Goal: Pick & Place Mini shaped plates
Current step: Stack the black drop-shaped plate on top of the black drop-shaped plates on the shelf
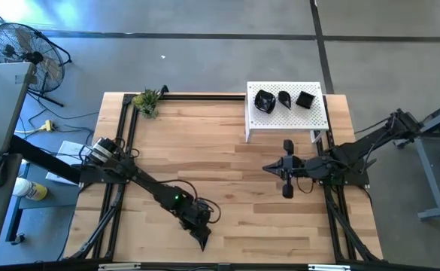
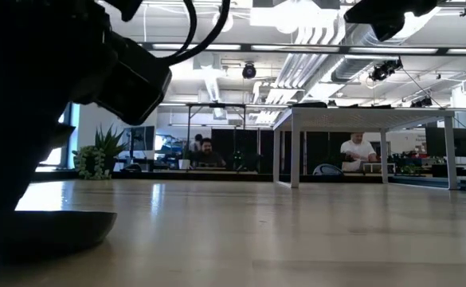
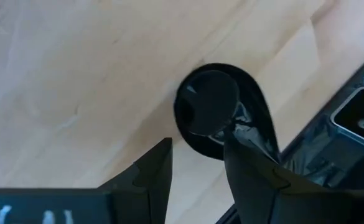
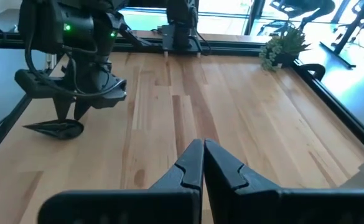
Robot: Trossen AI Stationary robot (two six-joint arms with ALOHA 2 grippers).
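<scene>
Left gripper (image 1: 201, 241) was down near the front edge of the bench (image 1: 227, 150), a bit left of the middle, with its fingers (image 3: 247, 168) spread over the rim of a teardrop-shaped black plate (image 3: 214, 106) that was sitting flat on the wood. One finger was touching the plate's edge, the other was off to the side on bare wood, so it was open, not clamped on anything. From the right wrist view you could see that same plate (image 4: 56, 128) lying right under the left gripper (image 4: 70, 115).

Moving right, the white perforated platform (image 1: 287, 114) stood at the back right corner with three more mini black plates on it: a rounded one (image 1: 264, 102), a teardrop one (image 1: 285, 98) and a square one (image 1: 305, 99), all in a row.

Right gripper (image 1: 269, 167) hung a bit right of the middle, just in front of the platform, fingers (image 4: 197, 165) pressed together with nothing between them.
</scene>
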